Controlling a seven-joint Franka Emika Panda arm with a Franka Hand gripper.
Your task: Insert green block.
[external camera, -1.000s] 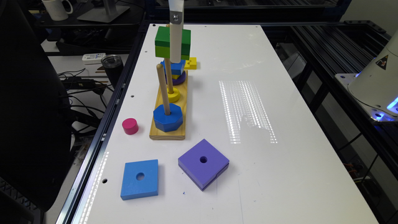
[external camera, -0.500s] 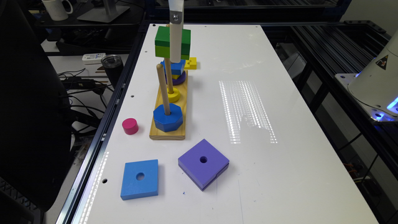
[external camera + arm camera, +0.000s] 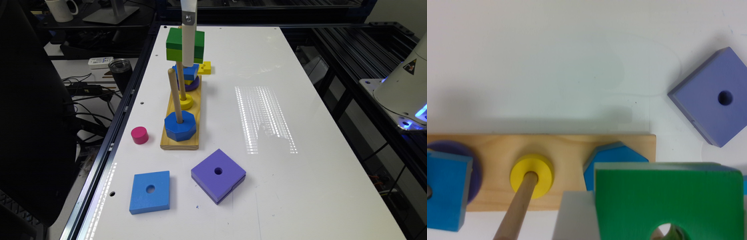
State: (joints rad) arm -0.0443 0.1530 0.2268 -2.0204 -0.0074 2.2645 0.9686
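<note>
Nothing had visibly shifted since the earlier frames: the gripper [image 3: 187, 53] still held the green block [image 3: 175, 45] in the air above the near end of the wooden peg board [image 3: 196, 110], close to the top of the tallest peg [image 3: 180, 83]. In the wrist view the green block [image 3: 667, 200] was pinched by the fingers [image 3: 574, 217], its centre hole showing, with the yellow ring [image 3: 532, 175] and a blue square block [image 3: 447, 187] on the board below. On the table [image 3: 300, 100], the blue octagon [image 3: 180, 125] sat on the nearest peg, a pink cylinder [image 3: 139, 135] lay beside the board, and a large blue square [image 3: 149, 191] and a purple square [image 3: 218, 175] lay nearer the camera.
</note>
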